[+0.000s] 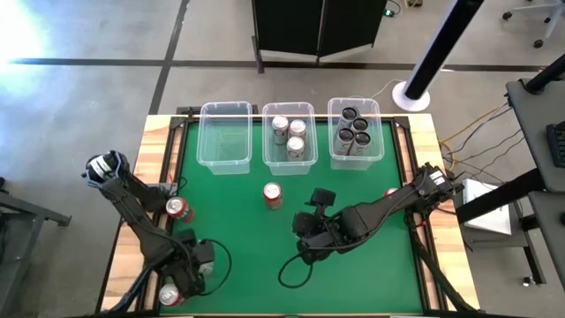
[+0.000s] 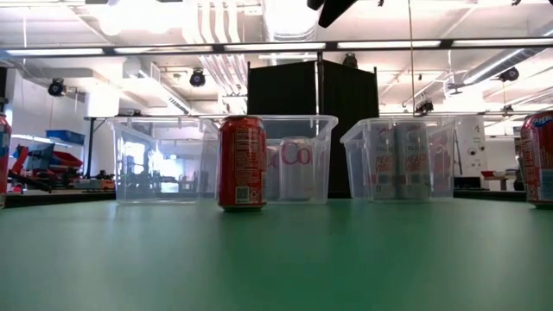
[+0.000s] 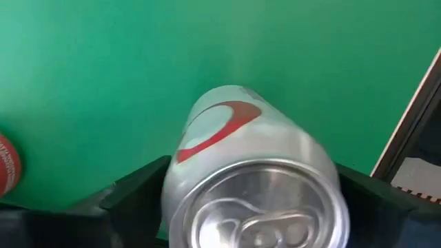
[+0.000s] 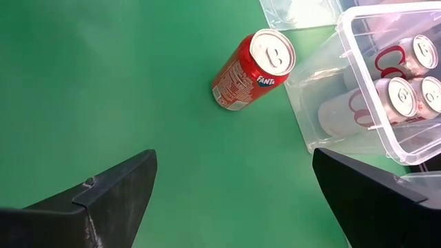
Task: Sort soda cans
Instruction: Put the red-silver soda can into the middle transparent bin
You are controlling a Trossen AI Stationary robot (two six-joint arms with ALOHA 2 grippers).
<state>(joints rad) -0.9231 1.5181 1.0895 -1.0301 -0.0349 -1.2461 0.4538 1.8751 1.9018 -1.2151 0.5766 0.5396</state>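
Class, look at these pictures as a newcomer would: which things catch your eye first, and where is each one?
First, the silver can gripped in the left end effector at the table's near left corner. Next, the lone red can standing mid-table on the green mat, just ahead of the open right end effector. Behind it stand three clear bins: the left bin empty, the middle bin holding silver cans, the right bin dark-topped ones.

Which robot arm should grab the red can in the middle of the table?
Probably the right: the right gripper has open jaws facing the red can. The left gripper holds a silver can.
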